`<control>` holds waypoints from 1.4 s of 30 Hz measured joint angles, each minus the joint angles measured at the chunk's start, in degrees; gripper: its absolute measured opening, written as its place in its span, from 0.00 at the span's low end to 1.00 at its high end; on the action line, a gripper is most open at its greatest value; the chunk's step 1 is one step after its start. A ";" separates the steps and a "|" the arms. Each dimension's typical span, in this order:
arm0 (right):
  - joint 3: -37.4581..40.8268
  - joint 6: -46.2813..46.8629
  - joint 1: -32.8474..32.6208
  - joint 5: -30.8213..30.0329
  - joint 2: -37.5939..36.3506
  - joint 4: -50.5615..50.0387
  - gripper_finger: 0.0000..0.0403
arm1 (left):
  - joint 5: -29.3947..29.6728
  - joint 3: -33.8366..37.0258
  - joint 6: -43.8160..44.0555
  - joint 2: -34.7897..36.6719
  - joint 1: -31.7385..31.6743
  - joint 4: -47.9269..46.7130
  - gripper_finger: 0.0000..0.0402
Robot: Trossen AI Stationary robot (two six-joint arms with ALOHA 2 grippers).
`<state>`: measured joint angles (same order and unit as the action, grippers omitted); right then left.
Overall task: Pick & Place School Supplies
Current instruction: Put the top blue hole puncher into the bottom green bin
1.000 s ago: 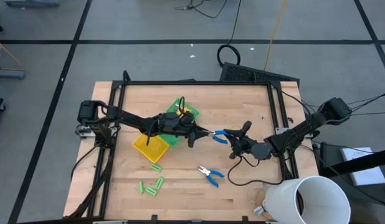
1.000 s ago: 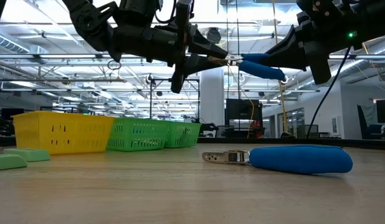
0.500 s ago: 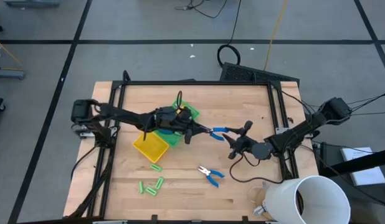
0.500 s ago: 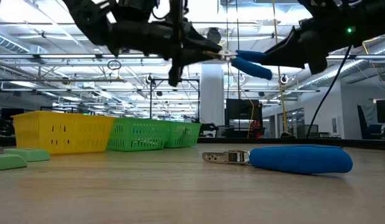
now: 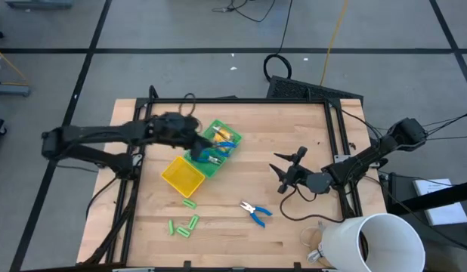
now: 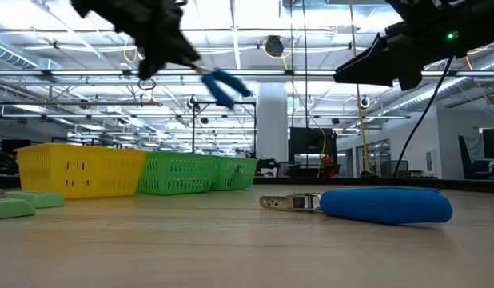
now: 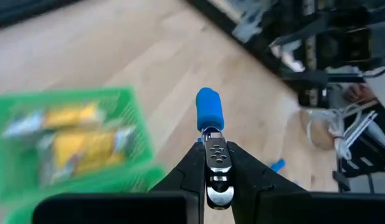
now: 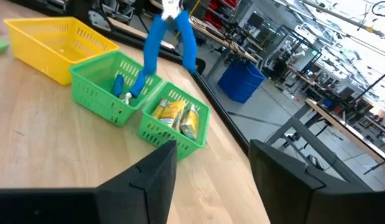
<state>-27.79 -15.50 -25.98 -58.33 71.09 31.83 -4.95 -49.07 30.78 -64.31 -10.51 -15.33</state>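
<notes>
Hanging above the green baskets (image 5: 215,148): blue-handled pliers (image 8: 167,38).
Left gripper (image 7: 215,163) pinches the metal nose; handles point down toward the baskets. Right gripper (image 5: 288,168) stands spread, empty, over the table.

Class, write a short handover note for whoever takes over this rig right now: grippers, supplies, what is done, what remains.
Left gripper: shut on blue-handled pliers, held in the air over the green baskets.
Right gripper: open, empty, right of the baskets.
Done: yellow-orange pieces sit in one green basket, one blue tool in the next.
Left: drop the held pliers; second pliers and green sticks lie on the table; yellow basket looks empty.
</notes>
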 joint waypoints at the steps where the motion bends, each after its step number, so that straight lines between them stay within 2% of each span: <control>1: 0.01 -0.06 0.13 0.00 0.00 -0.06 0.47 | -0.54 -0.01 0.98 1.72 -0.87 -3.58 0.09; 5: 0.02 -0.24 0.97 0.07 0.00 0.03 0.46 | -1.29 -0.01 3.95 5.96 -3.88 -13.37 0.09; 10: 0.02 0.32 1.29 0.09 0.00 0.04 0.46 | -1.42 0.01 5.34 6.24 -5.37 -20.10 0.09; 26: 0.02 0.71 1.14 0.13 0.00 -0.40 0.46 | -2.84 0.08 6.69 -6.09 -3.93 -18.27 0.09; 42: 0.02 1.37 1.14 0.13 0.00 -0.41 0.45 | -3.76 0.04 8.38 -10.43 -2.85 -15.06 0.09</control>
<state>-27.77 -14.13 -24.84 -58.19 71.09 31.42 -8.71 -49.04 39.16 -74.74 -13.37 -30.40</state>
